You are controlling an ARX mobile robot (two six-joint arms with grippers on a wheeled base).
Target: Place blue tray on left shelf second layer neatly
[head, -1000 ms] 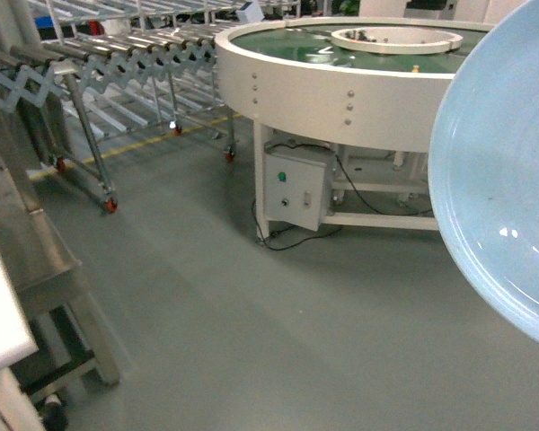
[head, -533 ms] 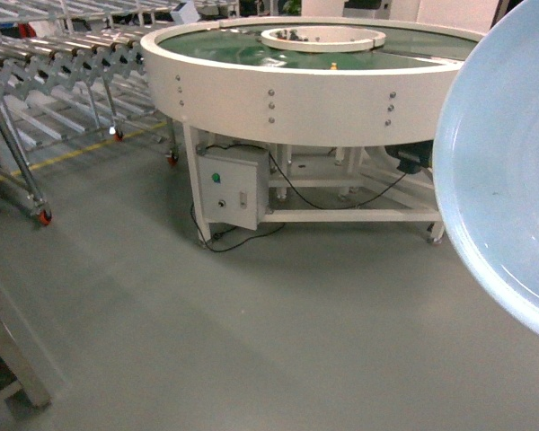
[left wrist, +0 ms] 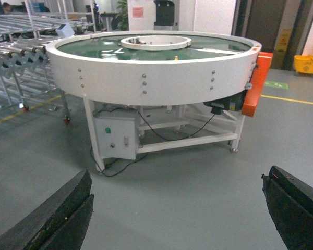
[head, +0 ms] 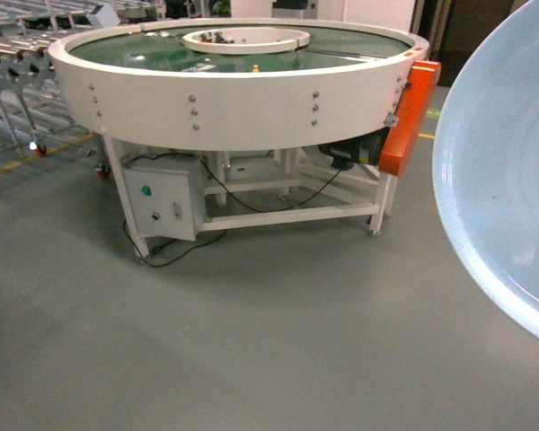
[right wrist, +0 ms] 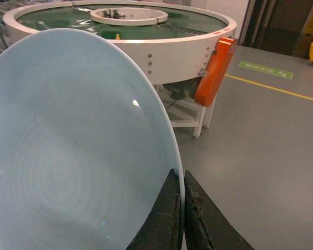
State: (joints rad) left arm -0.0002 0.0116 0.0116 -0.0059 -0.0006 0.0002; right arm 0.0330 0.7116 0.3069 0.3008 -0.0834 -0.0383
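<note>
The pale blue tray [head: 508,180] fills the right edge of the head view, held up on edge with its hollow face toward the camera. In the right wrist view the blue tray [right wrist: 68,156] covers the left half, and my right gripper [right wrist: 181,179] is shut on its rim, one black finger on each side. My left gripper [left wrist: 177,192] hangs open over bare floor, holding nothing, its two black fingers [left wrist: 57,219] far apart. The left shelf is out of view.
A big round white turntable [head: 242,85] with a green top stands ahead on a white frame, with a white control box [head: 164,199] and an orange guard [head: 409,117]. A roller conveyor [head: 13,63] lies at the far left. Grey floor [head: 269,341] lies in front.
The head view has swung to the right: the turntable slid from upper right toward the left, the steel rack at the left edge left the frame, and the orange guard came in. The tray stays held.
</note>
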